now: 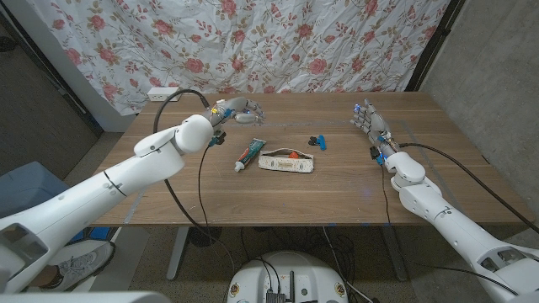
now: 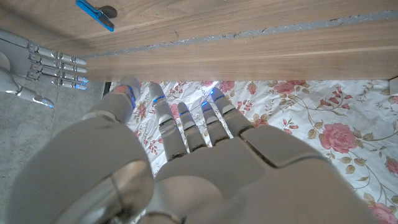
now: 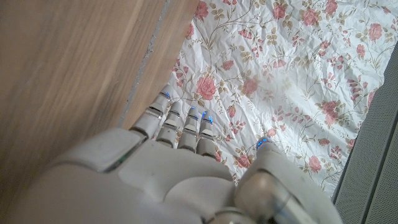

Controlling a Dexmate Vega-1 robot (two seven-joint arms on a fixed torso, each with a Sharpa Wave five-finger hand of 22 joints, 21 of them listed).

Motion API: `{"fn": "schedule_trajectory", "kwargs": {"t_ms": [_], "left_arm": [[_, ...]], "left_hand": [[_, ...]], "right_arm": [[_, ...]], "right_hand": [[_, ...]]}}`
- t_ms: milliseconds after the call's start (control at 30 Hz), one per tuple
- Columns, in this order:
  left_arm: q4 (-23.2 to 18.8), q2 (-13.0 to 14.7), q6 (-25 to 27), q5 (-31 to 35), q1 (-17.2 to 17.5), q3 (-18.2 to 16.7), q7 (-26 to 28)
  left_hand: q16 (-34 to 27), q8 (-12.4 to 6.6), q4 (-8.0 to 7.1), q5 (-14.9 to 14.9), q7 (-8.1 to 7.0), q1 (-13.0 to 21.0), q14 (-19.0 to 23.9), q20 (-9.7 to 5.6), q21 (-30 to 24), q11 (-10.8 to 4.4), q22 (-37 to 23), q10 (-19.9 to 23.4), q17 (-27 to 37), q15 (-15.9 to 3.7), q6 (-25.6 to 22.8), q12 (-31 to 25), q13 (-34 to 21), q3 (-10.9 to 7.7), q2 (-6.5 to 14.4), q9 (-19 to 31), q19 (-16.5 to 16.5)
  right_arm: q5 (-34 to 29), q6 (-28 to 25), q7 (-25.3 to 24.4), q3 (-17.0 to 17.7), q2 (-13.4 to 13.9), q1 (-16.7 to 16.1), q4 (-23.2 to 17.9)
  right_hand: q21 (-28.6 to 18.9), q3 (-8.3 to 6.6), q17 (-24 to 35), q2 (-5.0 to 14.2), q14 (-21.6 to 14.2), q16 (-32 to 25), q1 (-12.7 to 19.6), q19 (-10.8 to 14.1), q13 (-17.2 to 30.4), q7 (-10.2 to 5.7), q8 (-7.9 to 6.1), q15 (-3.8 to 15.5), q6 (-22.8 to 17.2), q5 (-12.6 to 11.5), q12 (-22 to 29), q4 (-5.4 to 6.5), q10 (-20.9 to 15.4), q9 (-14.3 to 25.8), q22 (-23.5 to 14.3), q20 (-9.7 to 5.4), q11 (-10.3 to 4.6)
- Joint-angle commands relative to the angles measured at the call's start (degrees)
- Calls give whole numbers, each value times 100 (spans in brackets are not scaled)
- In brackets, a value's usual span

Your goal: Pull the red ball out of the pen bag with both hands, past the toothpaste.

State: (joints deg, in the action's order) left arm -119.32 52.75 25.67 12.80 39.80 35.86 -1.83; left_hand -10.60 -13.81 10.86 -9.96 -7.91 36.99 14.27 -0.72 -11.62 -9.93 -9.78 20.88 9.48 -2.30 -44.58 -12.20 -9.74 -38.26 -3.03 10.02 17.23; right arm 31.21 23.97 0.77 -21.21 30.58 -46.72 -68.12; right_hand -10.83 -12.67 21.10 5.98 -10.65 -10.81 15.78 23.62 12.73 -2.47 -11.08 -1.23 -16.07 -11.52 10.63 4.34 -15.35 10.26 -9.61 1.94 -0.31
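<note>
In the head view a cream pen bag (image 1: 288,163) lies at the table's middle, and the red ball (image 1: 290,154) peeks out of its top opening. A toothpaste tube (image 1: 249,155) lies slanted just left of the bag. My left hand (image 1: 238,110) hovers behind the tube toward the far edge, fingers apart, holding nothing. My right hand (image 1: 370,123) stands at the right side of the table, fingers extended and empty. The left wrist view has my left hand (image 2: 186,162) with spread fingers, and my right hand (image 2: 43,65) beyond it. My right hand (image 3: 180,168) fills the lower right wrist view.
A blue clip (image 1: 318,141) lies just behind the bag's right end; the blue clip (image 2: 95,15) also appears in the left wrist view. A white power strip (image 1: 160,93) sits at the back left corner. A flowered curtain (image 1: 278,42) hangs behind the wooden table (image 1: 354,194).
</note>
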Motion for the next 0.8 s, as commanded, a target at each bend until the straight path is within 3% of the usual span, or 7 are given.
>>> {"fn": "schedule_trajectory", "kwargs": {"t_ms": [33,167,300,800], "left_arm": [[-220,-128,455,1291,-353,562,-568],[-203,-275,505,1362,-278,536,-586],[-243,-376,728,1834,-300,719,-646],[-163,-795,1113,3181,-254,1184,-942]], "left_hand": [[-21,-18,1,-12,-5,137,122,13,11,-4,-16,126,9,-350,-161,6,-29,68,-32,6,69],[-19,-16,-6,-8,-27,252,194,-5,8,-74,-15,186,9,-386,-326,20,-27,122,-82,7,113],[-12,-13,-4,-4,-48,436,275,-60,24,-139,-8,341,5,-423,-563,15,-23,202,-180,5,138],[5,9,-34,-1,37,790,469,-131,55,-137,-5,610,4,-520,-1123,47,-20,419,-359,4,164]], "right_arm": [[40,14,-36,42,15,-50,16],[11,-40,-63,31,47,-60,-17],[-10,-57,-65,24,69,-55,-32],[-2,-156,-120,33,108,-99,-138]], "right_hand": [[-10,-21,-1,54,-25,-32,6,3,2,2,-24,68,-62,-37,49,-43,-44,12,-12,-25,-25],[-9,-29,-13,61,-29,-35,4,2,-5,-1,-23,59,-67,-37,48,-48,-40,12,-12,-27,-31],[-9,-33,-23,64,-32,-37,3,3,-10,-3,-21,55,-67,-37,49,-53,-42,12,-12,-29,-36],[-7,-53,-56,77,-25,-39,-1,-1,-29,-11,-19,60,-82,-36,52,-71,-43,12,-12,-24,-35]]}}
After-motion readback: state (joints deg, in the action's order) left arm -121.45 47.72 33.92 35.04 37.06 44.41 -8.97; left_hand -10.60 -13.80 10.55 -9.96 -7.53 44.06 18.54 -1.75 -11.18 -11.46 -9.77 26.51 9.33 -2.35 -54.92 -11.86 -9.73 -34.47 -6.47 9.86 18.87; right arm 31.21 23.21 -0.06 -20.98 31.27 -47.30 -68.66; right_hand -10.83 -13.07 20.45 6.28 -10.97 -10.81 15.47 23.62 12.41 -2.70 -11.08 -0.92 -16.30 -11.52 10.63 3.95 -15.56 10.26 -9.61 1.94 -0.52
